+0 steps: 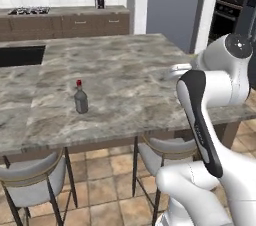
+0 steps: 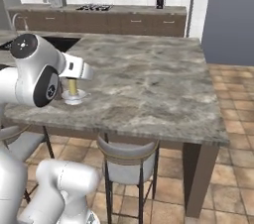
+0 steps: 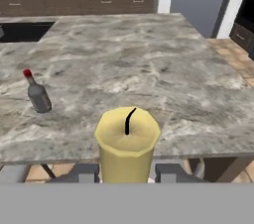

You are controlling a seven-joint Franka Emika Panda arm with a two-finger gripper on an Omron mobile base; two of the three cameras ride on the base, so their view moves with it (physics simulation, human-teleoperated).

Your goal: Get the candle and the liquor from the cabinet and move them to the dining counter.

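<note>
We grasp the pale-yellow stick candle (image 3: 127,141) between our jaws, low over the grey-brown marble bench (image 1: 125,77). The dark glass red-capped liquor bottle (image 1: 80,98) already stands there, leftward; releasing the candle remains.

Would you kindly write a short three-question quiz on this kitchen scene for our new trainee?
1. True or false: the liquor stands upright on the dining counter.
2. What sits between the gripper fingers? A) candle B) bottle C) nothing
3. Fill in: in the right base view the candle's saucer is at the counter's ____ edge, beside the arm.

Key: 1 true; 2 A; 3 near.
</note>
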